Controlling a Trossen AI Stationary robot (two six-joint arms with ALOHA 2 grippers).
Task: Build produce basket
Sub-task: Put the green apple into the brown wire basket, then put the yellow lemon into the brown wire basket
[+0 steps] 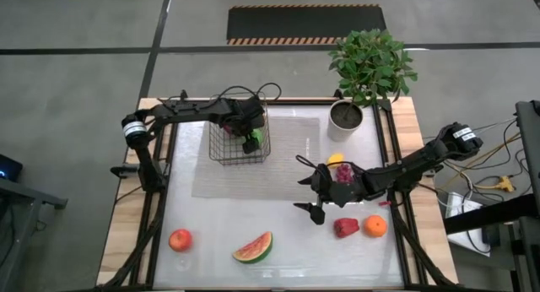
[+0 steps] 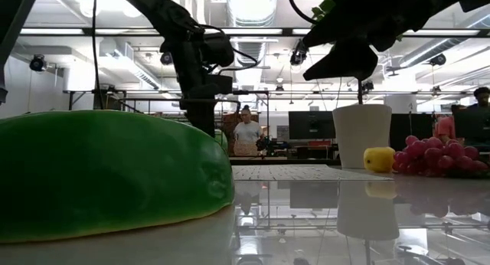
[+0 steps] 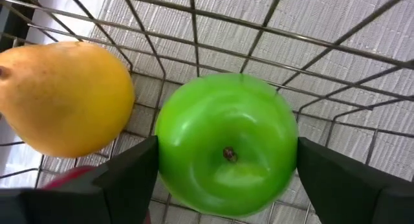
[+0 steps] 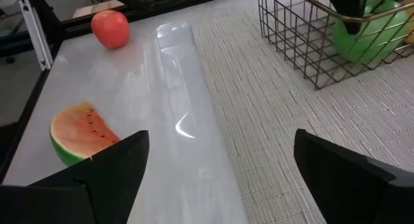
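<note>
Green apple (image 3: 226, 153) is gripped between the left end effector (image 3: 226, 175) fingers inside the basket (image 1: 238, 140); released carelessly, it could knock the pear (image 3: 61, 98) alongside. Right end effector (image 1: 310, 189) hangs wide open, empty.

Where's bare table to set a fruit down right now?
Free: the glossy strip between the red apple and the wire basket; also the woven mat right of the basket. Crowded: the right side, where right gripper, grapes, lemon, red pepper and orange cluster.
</note>
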